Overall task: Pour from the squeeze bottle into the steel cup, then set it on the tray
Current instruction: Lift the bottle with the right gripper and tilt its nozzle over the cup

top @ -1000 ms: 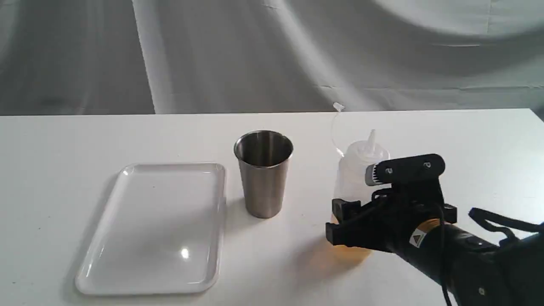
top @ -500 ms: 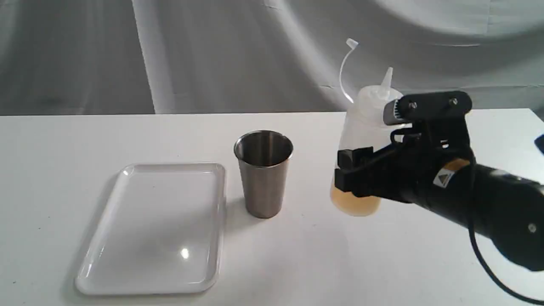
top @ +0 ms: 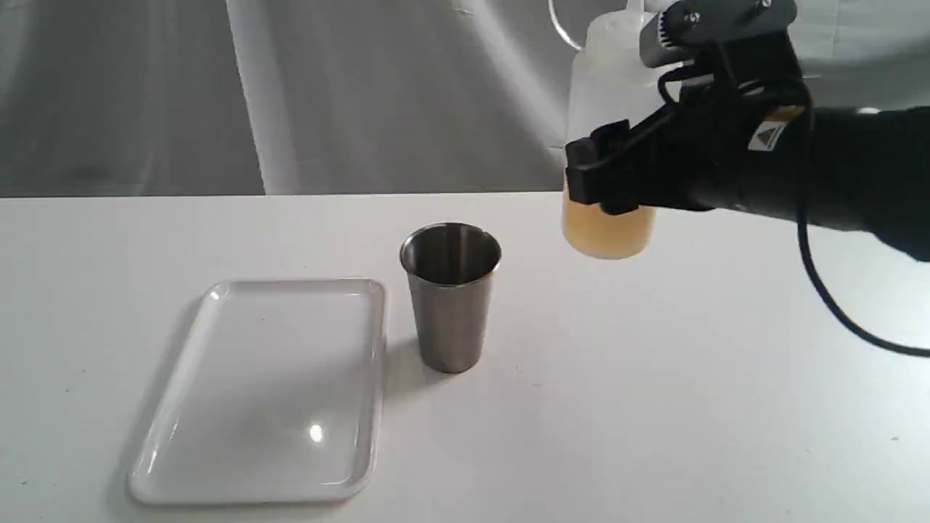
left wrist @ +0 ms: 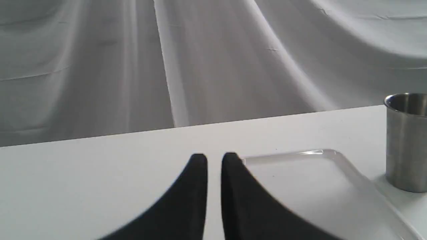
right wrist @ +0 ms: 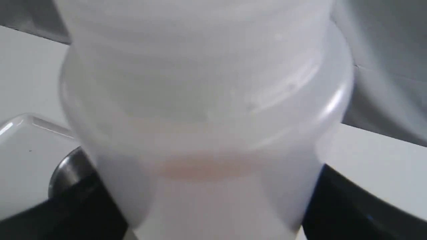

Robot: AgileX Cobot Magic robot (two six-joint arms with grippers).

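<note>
Tabletop [top: 726, 378] beside the steel cup [top: 450, 305] lies open; right fingers [top: 603, 171] clamp the squeeze bottle [top: 604, 80] aloft.

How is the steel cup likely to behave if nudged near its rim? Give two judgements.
The steel cup narrows toward its base, so a high push would probably tip it. On the smooth table, a low push may just slide it.
</note>
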